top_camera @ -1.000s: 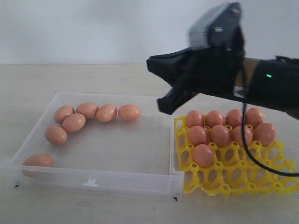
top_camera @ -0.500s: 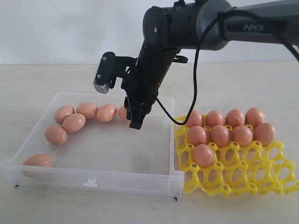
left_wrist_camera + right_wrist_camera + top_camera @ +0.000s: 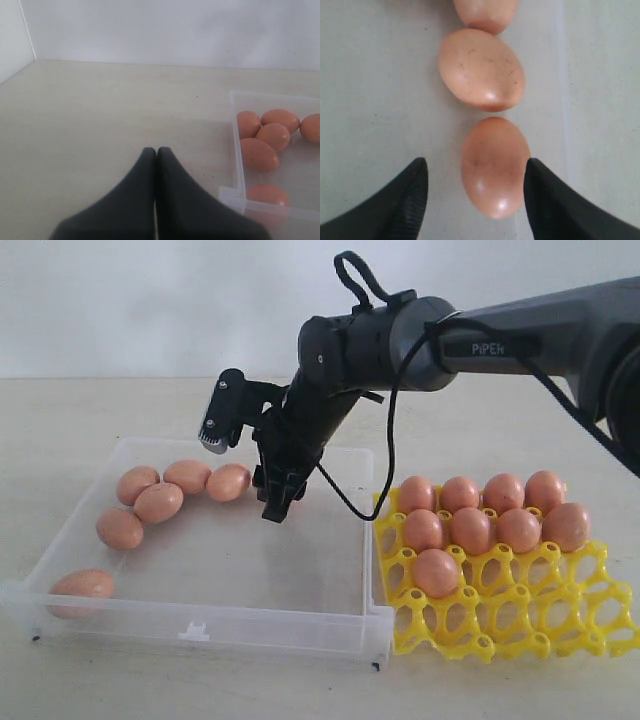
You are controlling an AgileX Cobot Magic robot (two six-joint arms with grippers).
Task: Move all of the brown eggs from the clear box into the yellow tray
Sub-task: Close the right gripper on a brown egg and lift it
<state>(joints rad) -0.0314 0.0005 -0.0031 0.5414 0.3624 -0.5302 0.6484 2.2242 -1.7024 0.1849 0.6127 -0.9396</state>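
Right wrist view: right tool point(image 3: 475, 165), wide and empty, straddles a brown egg point(image 3: 494, 167) off-centre; closing could roll it against its neighbour point(image 3: 481, 69).

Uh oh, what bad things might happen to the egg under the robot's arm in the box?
The egg sits off-centre in the open right end effector, nearly against one side, so closing might shove it and let it roll or slip out. Another egg lies right beside it and might get bumped. Too hard a squeeze might crack the shell.
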